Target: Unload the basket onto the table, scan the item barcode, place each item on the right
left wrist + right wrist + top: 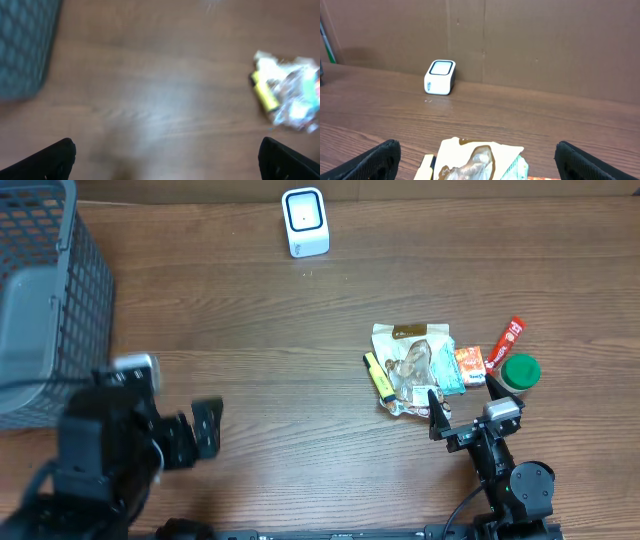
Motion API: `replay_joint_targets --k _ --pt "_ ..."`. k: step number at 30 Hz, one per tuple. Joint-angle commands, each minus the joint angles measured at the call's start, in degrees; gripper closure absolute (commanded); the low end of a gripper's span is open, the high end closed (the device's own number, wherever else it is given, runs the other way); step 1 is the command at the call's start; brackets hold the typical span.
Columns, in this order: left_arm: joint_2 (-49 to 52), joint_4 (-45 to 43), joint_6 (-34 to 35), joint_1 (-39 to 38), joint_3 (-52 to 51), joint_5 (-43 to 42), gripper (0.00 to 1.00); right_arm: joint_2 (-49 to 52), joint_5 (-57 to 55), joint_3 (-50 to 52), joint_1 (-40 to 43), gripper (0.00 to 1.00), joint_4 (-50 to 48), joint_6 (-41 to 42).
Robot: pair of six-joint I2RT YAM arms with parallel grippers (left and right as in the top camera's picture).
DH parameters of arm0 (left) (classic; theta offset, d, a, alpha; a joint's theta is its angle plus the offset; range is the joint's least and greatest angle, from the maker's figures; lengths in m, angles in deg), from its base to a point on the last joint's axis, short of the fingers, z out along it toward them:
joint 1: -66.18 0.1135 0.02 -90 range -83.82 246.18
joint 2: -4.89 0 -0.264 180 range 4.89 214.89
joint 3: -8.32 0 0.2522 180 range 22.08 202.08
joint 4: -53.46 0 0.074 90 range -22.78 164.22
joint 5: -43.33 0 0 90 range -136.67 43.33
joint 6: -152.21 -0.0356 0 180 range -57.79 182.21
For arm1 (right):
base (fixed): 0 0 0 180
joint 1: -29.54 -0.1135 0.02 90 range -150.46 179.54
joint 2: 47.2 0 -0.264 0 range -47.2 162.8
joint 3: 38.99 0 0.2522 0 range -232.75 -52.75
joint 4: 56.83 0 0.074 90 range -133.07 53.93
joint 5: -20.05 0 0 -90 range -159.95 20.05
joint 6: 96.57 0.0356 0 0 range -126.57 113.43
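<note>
right gripper [466,401] fingers spread wide, holding nothing, at the near edge of a crinkly clear snack packet [415,370] (cream backing, brown strip on top) lying beside a yellow highlighter [378,377]. left gripper [165,159] likewise spread apart. white barcode scanner [304,222] well beyond.

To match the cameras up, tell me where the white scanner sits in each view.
Overhead: the white scanner is near the top edge, just left of centre.
Left wrist: not in it.
Right wrist: the white scanner is left of centre, on the table by the brown wall.
Shared landmark: the clear wrapper in the item pile shows in all three.
</note>
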Motion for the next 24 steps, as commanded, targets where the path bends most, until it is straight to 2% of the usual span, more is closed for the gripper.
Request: replay_joint_targets --k 1,5,9,11,12,16,20,23,24 --pt "-7.2 -4.2 -1.0 0.3 -10.8 3.2 0.0 -0.5 0.1 0.6 0.4 0.0 -0.3 -0.1" --pt "-15.5 -23.9 -1.0 0.3 -22.0 3.3 0.0 -0.5 0.1 0.6 0.4 0.0 -0.3 -0.1" --pt "-27.5 -56.2 -1.0 0.8 -39.1 0.9 0.0 -0.5 0.1 0.6 0.4 0.0 -0.3 -0.1" --pt "-31.2 -66.1 -1.0 1.7 -45.1 -0.4 0.0 -0.5 0.1 0.6 0.4 0.0 -0.3 -0.1" --pt "-34.3 -74.2 -1.0 3.0 -50.5 -1.3 0.0 -0.5 0.1 0.6 0.4 0.0 -0.3 -0.1" --pt "-41.3 -93.0 -1.0 6.2 -63.3 -3.6 0.0 -0.5 0.1 0.6 0.4 0.0 -0.3 -0.1" --pt "-45.3 -99.9 -1.0 7.4 -71.4 -4.3 0.0 -0.5 0.1 0.6 0.4 0.0 -0.3 -0.1" --pt "-45.3 -99.7 -1.1 7.9 -74.6 -4.9 0.0 -0.5 0.1 0.6 0.4 0.0 -0.3 -0.1" --pt "-45.3 -97.0 -1.1 8.0 -74.8 -4.8 0.0 -0.5 0.1 0.6 0.4 0.0 -0.3 -0.1"
